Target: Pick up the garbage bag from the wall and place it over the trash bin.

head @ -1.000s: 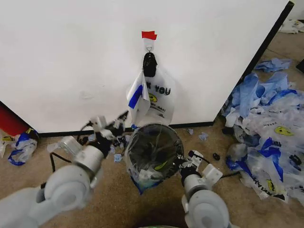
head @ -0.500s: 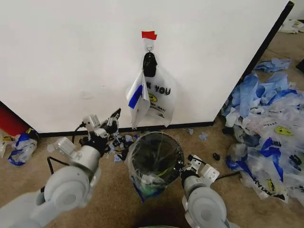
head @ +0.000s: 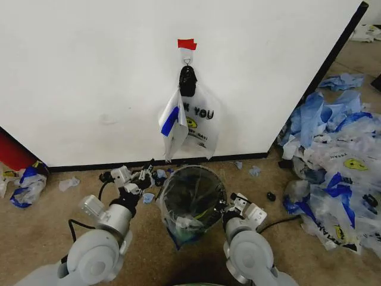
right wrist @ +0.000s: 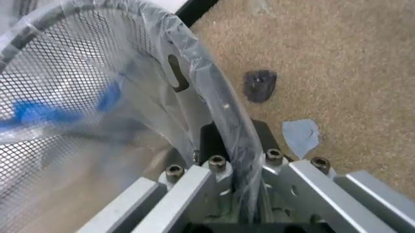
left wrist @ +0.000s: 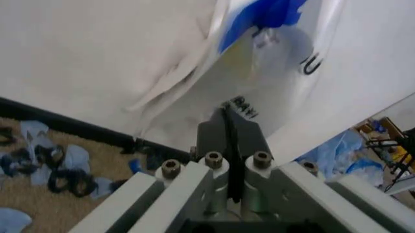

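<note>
From the head camera I saw the garbage bag (head: 193,122) hanging from a small metal hook (head: 187,61) on the wall (head: 89,71), under a strip of red tape (head: 187,43). The trash bin (head: 193,196) stood on the floor directly below it, already lined with clear plastic. My left gripper (head: 144,177) was raised at the bin's left side, just short of the baseboard (head: 89,165). My right gripper (head: 228,207) was against the bin's right rim. A heap of blue-and-white bags (head: 333,155) lay well off to the right.

Through the left wrist camera, the left gripper (left wrist: 228,127) had its fingers pressed together with nothing between them, pointing up at the hanging bag (left wrist: 279,63).

Through the right wrist camera, the right gripper (right wrist: 230,141) had its fingers clamped on the trash bin's (right wrist: 71,77) plastic-wrapped rim.
</note>
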{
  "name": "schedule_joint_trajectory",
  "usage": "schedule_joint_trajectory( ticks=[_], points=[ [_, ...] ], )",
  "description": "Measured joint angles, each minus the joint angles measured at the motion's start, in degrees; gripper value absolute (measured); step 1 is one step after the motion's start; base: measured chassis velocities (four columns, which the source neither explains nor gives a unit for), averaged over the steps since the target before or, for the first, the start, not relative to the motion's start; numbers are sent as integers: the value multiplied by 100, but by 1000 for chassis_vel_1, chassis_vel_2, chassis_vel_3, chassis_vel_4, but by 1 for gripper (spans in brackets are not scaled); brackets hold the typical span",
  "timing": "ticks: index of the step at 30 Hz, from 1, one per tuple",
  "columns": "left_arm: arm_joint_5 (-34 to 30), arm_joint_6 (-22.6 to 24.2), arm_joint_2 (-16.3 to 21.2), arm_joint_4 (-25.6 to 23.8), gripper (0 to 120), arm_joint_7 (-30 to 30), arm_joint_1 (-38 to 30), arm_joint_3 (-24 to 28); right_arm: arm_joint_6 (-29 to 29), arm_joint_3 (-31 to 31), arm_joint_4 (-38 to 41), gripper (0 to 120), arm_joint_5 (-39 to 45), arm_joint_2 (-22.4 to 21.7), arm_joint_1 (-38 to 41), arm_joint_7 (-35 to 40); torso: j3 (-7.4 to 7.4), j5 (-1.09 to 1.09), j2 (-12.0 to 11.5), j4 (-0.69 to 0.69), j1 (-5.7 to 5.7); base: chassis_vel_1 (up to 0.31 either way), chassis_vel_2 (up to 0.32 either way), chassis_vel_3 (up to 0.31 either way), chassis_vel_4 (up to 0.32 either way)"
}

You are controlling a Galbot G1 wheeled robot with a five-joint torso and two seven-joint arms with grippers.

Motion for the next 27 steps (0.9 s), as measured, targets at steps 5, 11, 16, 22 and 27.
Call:
schedule_joint_trajectory(
  ticks=[5,11,16,22,27],
  points=[
    [94,-3,-73,104,0,52,28,87,-112,-58,-151,0,-116,-11,23,-268,0,0,0,0,0,0,0,0,0],
    [135,-18,-108,186,0,74,-9,190,-104,-60,-248,19,-222,52,68,-409,0,0,0,0,0,0,0,0,0],
    [154,-23,-105,220,0,83,-45,245,-74,-55,-300,37,-343,60,55,-410,0,0,0,0,0,0,0,0,0],
    [190,-23,-113,227,0,97,-52,276,-139,-17,-136,62,-470,-68,-76,-299,0,0,0,0,0,0,0,0,0],
    [245,-22,-156,229,0,113,-27,278,-164,72,162,77,-458,-200,-189,-322,0,0,0,0,0,0,0,0,0]
  ],
)
